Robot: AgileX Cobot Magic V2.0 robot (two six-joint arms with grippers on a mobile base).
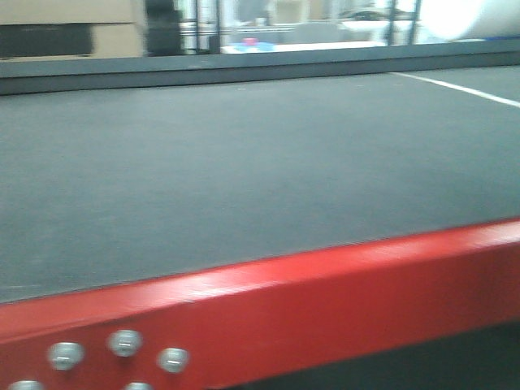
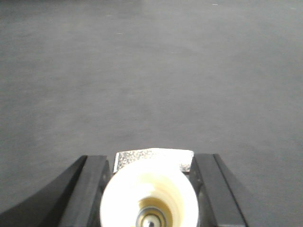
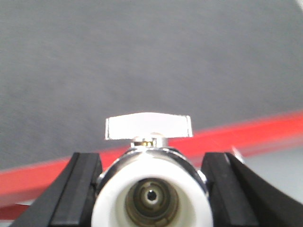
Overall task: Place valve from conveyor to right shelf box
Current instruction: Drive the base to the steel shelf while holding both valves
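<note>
The conveyor point(image 1: 244, 162) is a wide dark grey belt that fills the front view; neither gripper shows there. In the left wrist view my left gripper point(image 2: 150, 163) is shut on a valve point(image 2: 149, 194) with a cream-white mouth and a speckled metal handle point(image 2: 154, 156), held over the belt point(image 2: 142, 71). My right gripper point(image 3: 152, 158) is shut on a second valve point(image 3: 151, 189), which is chrome with a white end and a flat handle point(image 3: 148, 125) standing up. It hangs over the belt's edge point(image 3: 118, 56). The right shelf box is out of view.
A red frame beam point(image 1: 325, 301) with bolt heads point(image 1: 124, 343) runs along the near side of the belt and also shows under the right valve as a red beam point(image 3: 246, 132). A dark rail point(image 1: 244, 69) borders the far side. A white line point(image 1: 463, 88) crosses the far right. Blurred shelving and cartons point(image 1: 73, 28) stand behind.
</note>
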